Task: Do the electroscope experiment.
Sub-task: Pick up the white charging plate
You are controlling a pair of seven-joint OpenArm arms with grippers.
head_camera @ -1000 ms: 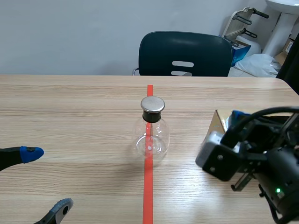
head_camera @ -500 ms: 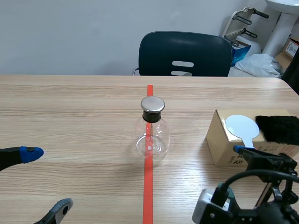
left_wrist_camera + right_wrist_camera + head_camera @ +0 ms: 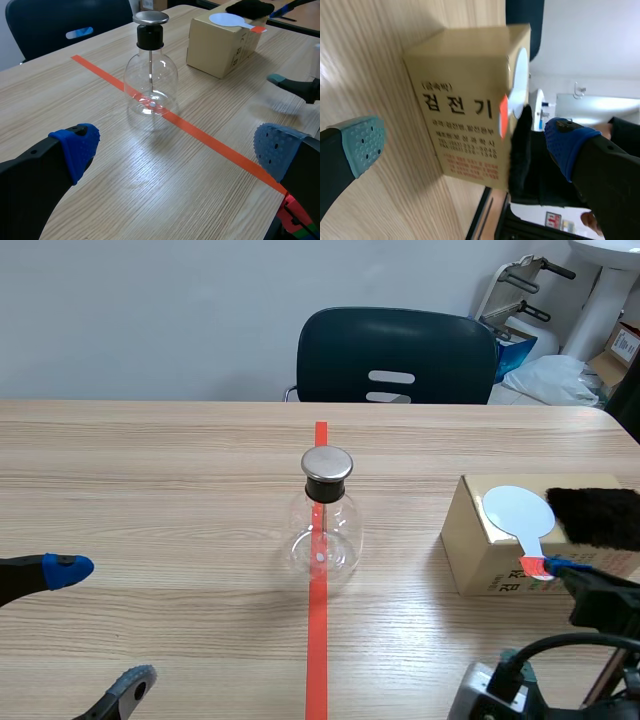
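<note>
The electroscope, a clear glass flask [image 3: 320, 535] with a metal cap [image 3: 327, 464], stands on the red tape line mid-table. A cardboard box [image 3: 478, 552] sits to its right. On the box lie a white disc paddle [image 3: 516, 510] with a red-tipped handle and a black fur cloth [image 3: 598, 516]. My right gripper [image 3: 465, 142] is open and turned sideways, just in front of the box [image 3: 465, 100]. Its blue fingertip [image 3: 560, 566] is close to the paddle's handle. My left gripper [image 3: 175, 150] is open at the near left and holds nothing. The flask [image 3: 150, 75] stands ahead of it.
A dark chair [image 3: 395, 355] stands behind the table's far edge. Bags and white fixtures [image 3: 560, 370] are at the back right, off the table. Bare wood lies left of the flask and between the flask and the box.
The right arm has pulled back from over the box toward the table's near edge and its gripper has opened. The paddle and fur now show on the box top. The left arm is unmoved.
</note>
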